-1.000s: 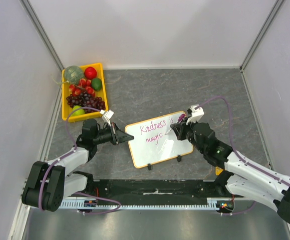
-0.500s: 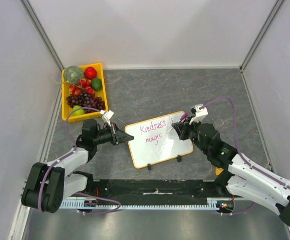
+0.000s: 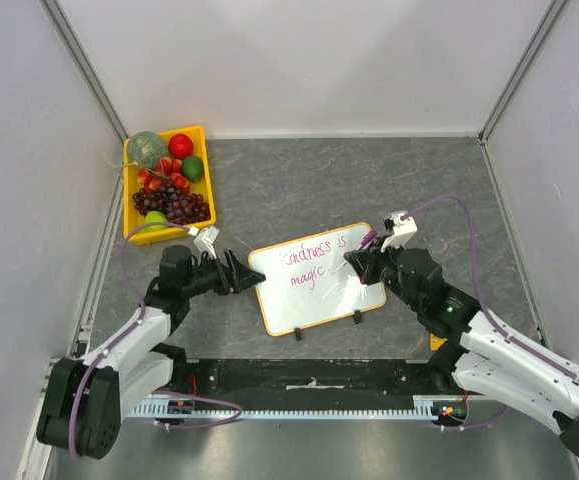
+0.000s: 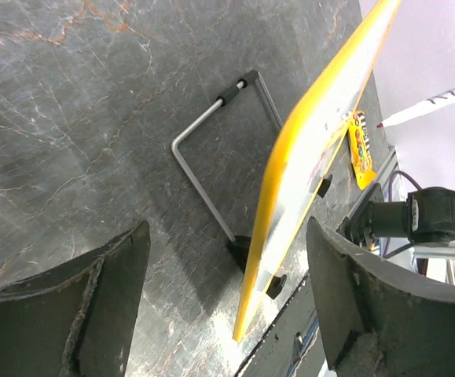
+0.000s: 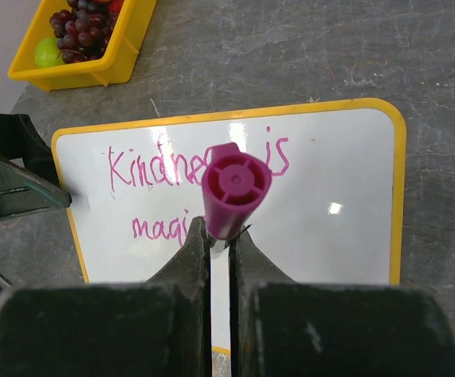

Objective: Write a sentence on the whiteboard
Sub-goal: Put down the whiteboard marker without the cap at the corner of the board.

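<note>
**Item 1, my left hand [image 3: 237, 272].** Fingers [image 4: 70, 306] spread wide, pinching nothing. It lay at 9 o'clock of the whiteboard [image 3: 321, 298], tips just beside the board's left edge. I could not tell whether they touched it. From the left wrist, the board's orange-yellow rim [image 4: 294, 184] stood edge-on between and beyond my two fingers.

**Item 2, my right hand [image 3: 359, 262].** Fingers pressed together on a magenta marker [image 5: 235, 184], gripped by the barrel with its butt end facing my wrist camera. It hung over the board's 2 o'clock corner. The writing tip was hidden from my own view, so I could not judge contact with the board.

**Item 3, whiteboard.** It stood at the centre of the dark marbled surface [image 3: 369, 180], tilted on a bent wire stand [image 4: 211, 149]. Two black clips [image 3: 297, 335] sat on its 6 o'clock edge.

**Item 4, the sentence [image 3: 314, 258].** Pink handwriting in two lines on the board's far half. From above, glare washed out the first letters. From the right wrist, the marker covered the end of "Kindness" and the end of "magic"; "is" was legible.

**Item 5, yellow tray [image 3: 129, 215].** It held fruit, well apart at 10 o'clock of the board. It was cut off at the frame's corner in the right wrist view.
</note>
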Motion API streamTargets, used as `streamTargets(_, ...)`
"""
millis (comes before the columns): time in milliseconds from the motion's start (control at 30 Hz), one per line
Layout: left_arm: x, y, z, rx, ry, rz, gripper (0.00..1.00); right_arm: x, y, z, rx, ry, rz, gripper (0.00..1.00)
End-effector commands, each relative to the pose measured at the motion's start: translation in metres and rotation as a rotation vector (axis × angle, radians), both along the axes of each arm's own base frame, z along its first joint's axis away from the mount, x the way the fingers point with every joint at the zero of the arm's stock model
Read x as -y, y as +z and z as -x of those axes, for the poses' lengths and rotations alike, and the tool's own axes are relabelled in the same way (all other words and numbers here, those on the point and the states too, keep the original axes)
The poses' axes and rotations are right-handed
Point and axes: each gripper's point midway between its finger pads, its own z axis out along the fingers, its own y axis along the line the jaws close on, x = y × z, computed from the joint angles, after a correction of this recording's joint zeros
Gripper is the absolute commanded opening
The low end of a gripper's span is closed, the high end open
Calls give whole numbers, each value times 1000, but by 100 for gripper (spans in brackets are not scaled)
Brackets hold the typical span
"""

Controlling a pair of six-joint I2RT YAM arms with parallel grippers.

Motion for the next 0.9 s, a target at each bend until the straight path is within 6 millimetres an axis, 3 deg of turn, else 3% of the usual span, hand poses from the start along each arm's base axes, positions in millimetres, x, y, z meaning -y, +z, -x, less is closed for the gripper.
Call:
streamTargets(0,-8,12,-6,79,51,-41,84,0,28,7,5,12,-65,0)
streamTargets(333,-21,71,-15,184,145,-55,86,15,7,29,-150,4,11,0)
streamTargets(467,-25,107,-20,240,165,-82,88,30,15,23,-163,-49,92,0)
streamTargets(633,-19,132,-20,252,97,-99,89,41,27,15,-183,-65,185,0)
streamTargets(767,-16,140,-24,261,59,-122,89,41,6,23,-284,-31,197,0)
streamTargets(867,-15,139,-27,260,46,-134,89,38,-23,39,-395,15,177,0)
